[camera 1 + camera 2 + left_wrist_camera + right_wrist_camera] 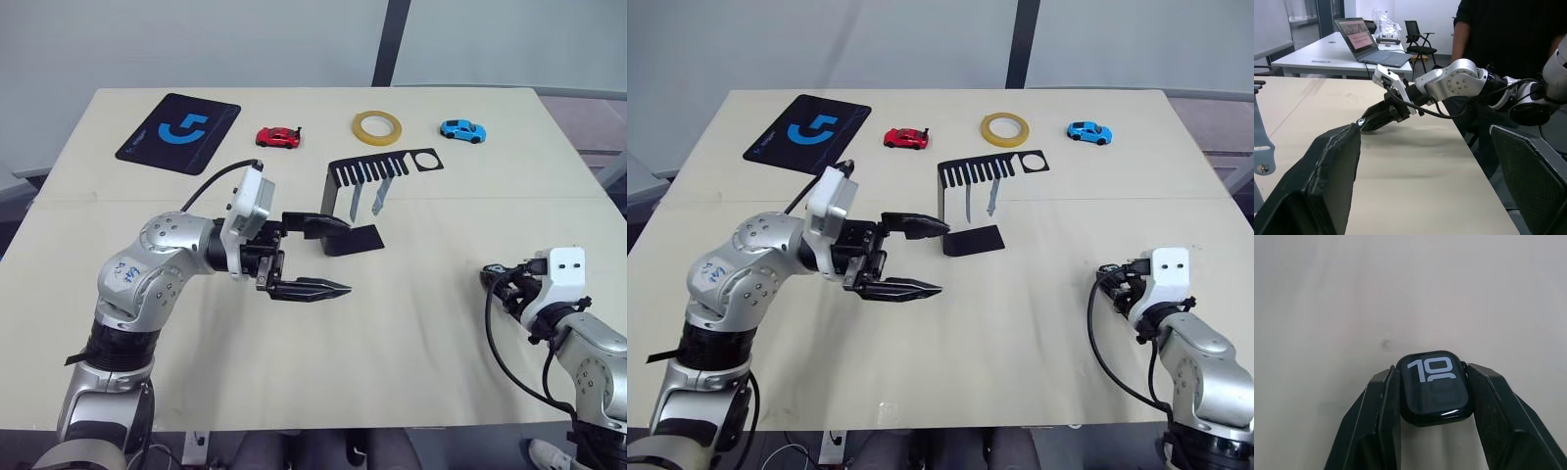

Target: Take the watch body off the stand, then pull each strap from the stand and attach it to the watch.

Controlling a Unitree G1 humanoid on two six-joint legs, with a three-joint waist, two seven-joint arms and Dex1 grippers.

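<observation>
At worktop right edge, right pincer [1432, 431] clamps watch body [1434, 387]; left pincer [328, 257] gapes beside stand [367, 186], both straps [380, 196] hanging there; risk: an off-line pull tips the light stand

Black watch body [1434, 387] screen-up between tool fingers; stand [364, 191] upright; straps [367, 197] hanging

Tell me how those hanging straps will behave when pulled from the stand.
The straps dangle thin from the stand's comb slots, so they are probably light and floppy. They may swing or twist once freed. The open left hand should pinch near the top.
</observation>
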